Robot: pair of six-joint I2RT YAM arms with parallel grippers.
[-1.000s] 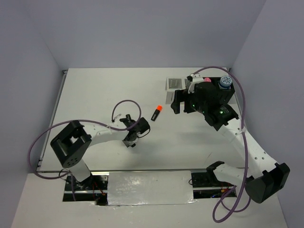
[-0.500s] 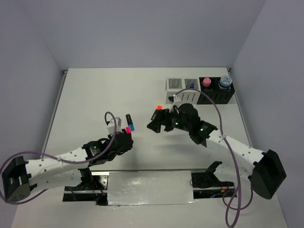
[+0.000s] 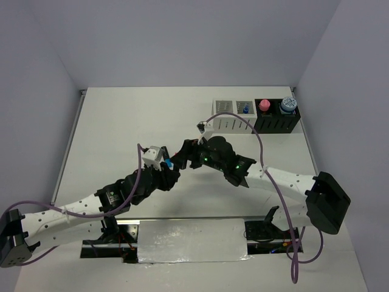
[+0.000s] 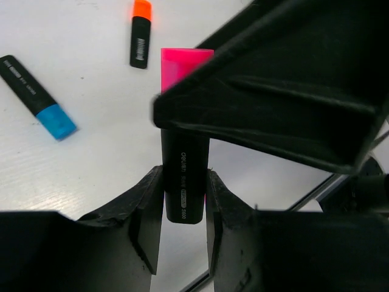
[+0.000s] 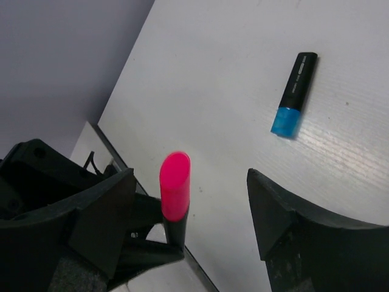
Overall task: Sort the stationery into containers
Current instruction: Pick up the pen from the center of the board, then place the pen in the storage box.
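My left gripper (image 4: 184,177) is shut on the black barrel of a pink-capped highlighter (image 4: 182,67) and holds it upright above the table. My right gripper (image 5: 191,182) is open, with one finger on each side of the pink cap (image 5: 175,182), not touching it. In the top view the two grippers meet mid-table, left (image 3: 165,174) and right (image 3: 184,155). A blue-capped highlighter (image 5: 294,94) and an orange-capped one (image 4: 140,36) lie on the table. The containers stand in a row at the back: two white (image 3: 222,109), two black (image 3: 276,121).
The second white box holds a white-blue pen (image 3: 245,109). One black box holds a pink-capped bottle (image 3: 264,104), the other a blue roll (image 3: 287,104). In the top view the right arm hides the orange highlighter. The table's near edge is well below the grippers.
My right gripper has swung left from the boxes, past the orange highlighter, to the left gripper. The left gripper has brought the pink highlighter up and to the right, between the right gripper's fingers.
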